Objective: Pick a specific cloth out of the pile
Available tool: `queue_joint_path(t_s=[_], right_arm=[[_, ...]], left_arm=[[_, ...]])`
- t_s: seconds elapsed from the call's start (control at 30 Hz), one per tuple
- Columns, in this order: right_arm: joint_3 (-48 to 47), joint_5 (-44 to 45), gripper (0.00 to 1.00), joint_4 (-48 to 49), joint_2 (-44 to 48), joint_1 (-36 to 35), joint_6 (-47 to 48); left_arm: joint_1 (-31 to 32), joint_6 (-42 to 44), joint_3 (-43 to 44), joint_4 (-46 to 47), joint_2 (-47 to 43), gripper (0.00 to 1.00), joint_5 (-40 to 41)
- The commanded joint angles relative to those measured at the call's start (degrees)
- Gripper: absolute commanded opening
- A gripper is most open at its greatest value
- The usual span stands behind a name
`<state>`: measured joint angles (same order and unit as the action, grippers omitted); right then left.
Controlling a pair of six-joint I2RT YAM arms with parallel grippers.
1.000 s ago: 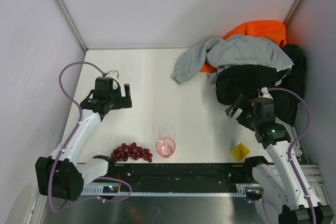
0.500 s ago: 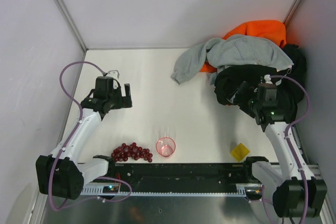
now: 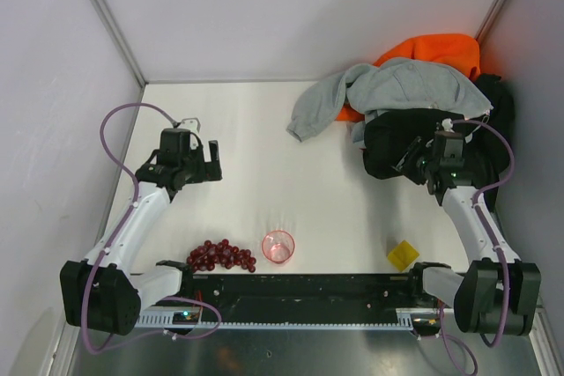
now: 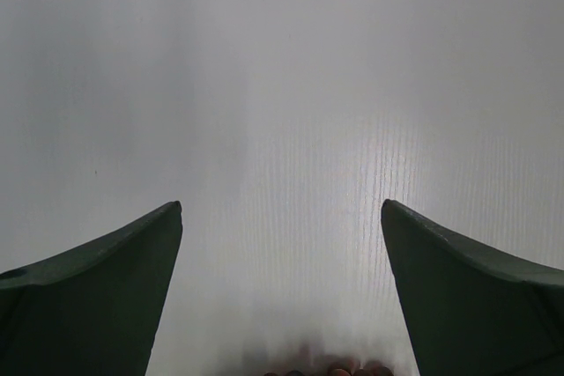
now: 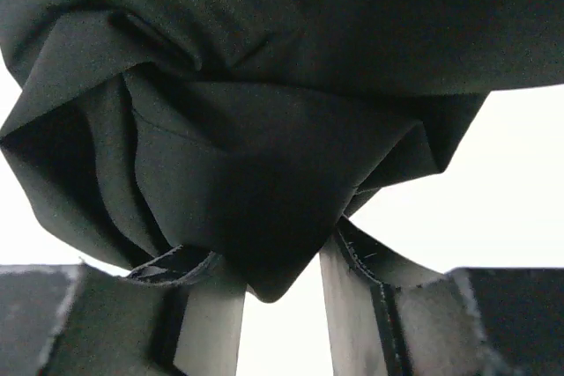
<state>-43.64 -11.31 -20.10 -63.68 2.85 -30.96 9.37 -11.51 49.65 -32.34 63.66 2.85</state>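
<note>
The pile (image 3: 423, 103) lies at the back right: a light grey sweatshirt (image 3: 397, 85) on top, bright orange bulky cloth (image 3: 436, 46) behind, black cloth (image 3: 388, 143) in front. A small orange patch (image 3: 350, 114) shows under the sweatshirt; I cannot tell whether it is the cloth. My right gripper (image 3: 414, 158) is at the black cloth's near edge. In the right wrist view its jaws (image 5: 278, 253) are narrowed on a fold of black cloth (image 5: 264, 85). My left gripper (image 3: 210, 158) hangs open over bare table at the left, its jaws (image 4: 281, 206) holding nothing.
A pink cup (image 3: 278, 246) stands near the front middle, with a bunch of dark red grapes (image 3: 220, 255) to its left. A small yellow object (image 3: 403, 254) lies front right. White walls enclose the table on three sides.
My right arm has reached forward from the front right into the black cloth, and its jaws have gone from wide open to closing on a fold. The left arm has not moved.
</note>
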Motion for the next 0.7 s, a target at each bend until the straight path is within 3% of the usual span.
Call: queue_joint_path(t_s=[0.0,0.23,0.67], right_arm=[[-2.5,-2.6,0.33,3.7,-0.5,1.0,0.9],[-3.7,-5.3,0.03,4.3,1.3,1.7,1.1],[-20.9,-6.5,0.00,6.2,-2.8,7.2,2.3]], left_arm=[[0.3,1.0,2.4,0.3,-0.9,1.00,0.6],[0.3,1.1,2.4,0.3,-0.9,1.00,0.6],[0.3,1.3,2.2,0.4,-1.3,1.00,0.6]])
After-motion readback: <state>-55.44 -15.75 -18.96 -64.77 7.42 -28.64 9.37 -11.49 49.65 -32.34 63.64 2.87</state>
